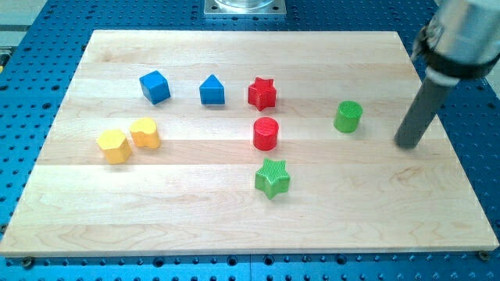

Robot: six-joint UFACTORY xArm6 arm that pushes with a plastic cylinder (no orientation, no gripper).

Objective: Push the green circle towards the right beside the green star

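Bright, even light; soft short shadows, slight blur, no glare

My tip rests at the frame's right, well right of the green circle; the green star sits lower centre, below the red circle.
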